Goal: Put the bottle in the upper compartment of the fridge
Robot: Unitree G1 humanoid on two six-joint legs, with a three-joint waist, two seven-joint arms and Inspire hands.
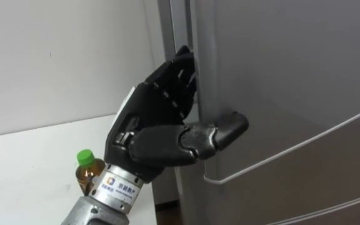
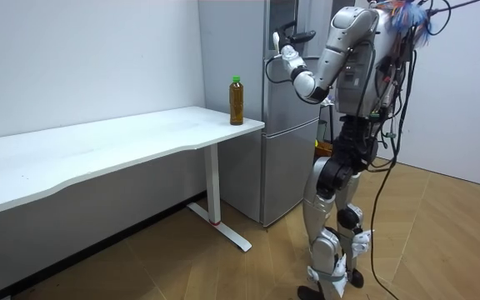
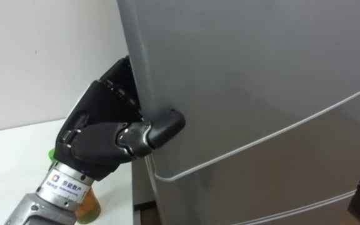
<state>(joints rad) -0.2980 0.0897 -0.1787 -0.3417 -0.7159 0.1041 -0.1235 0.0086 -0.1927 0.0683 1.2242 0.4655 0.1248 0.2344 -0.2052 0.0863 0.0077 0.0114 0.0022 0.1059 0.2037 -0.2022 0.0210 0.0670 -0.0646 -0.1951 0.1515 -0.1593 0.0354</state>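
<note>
My left hand (image 1: 158,125) grips the upper fridge door (image 1: 280,81), and the tips of my fingers (image 1: 175,76) vanish behind its edge. My wrist hides the bottle (image 1: 86,169) below the shoulder. The door's top is cut off.

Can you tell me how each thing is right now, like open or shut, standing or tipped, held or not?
bottle: standing upright on the table, green cap on, not held.
upper fridge door: slightly open.
lower fridge door: shut.
left hand: fingers hooked round the upper fridge door's edge, thumb on its front.
</note>
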